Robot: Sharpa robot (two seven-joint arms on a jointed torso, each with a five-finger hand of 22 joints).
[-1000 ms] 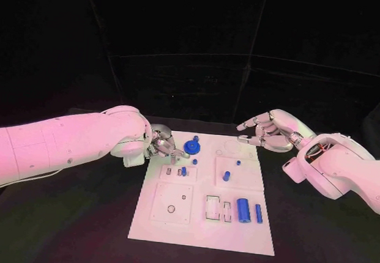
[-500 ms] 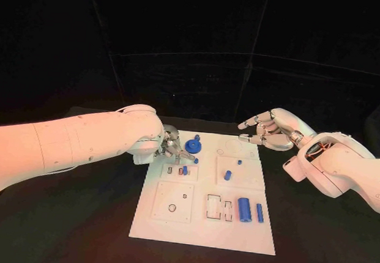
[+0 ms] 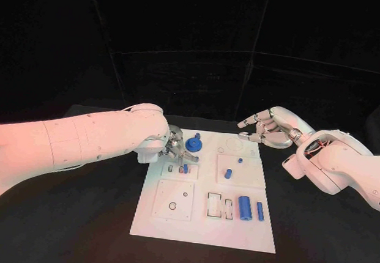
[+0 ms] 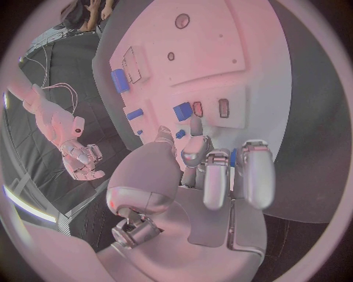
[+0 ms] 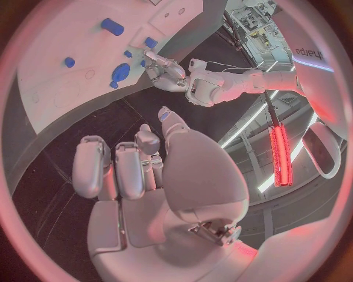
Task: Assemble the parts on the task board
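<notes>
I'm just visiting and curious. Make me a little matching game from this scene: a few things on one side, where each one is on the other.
Things:
1. left hand
2. right hand
3. large blue cylinder
4. blue round part

Places:
A. lying on the board's near right part
B. beyond the task board's far right corner
C. on the board's far left part
D. at the board's far left edge

Pairs: 1-D, 2-B, 3-A, 4-C

A black counter (image 3: 77, 221) is seen in front of a dark backdrop (image 3: 197, 40) of black panels, joined by thin pale seams. In the right wrist view, a red glowing light bar (image 5: 279, 154) and pale light strips (image 5: 246, 126) are shown beside a rack of equipment (image 5: 253, 26).
</notes>
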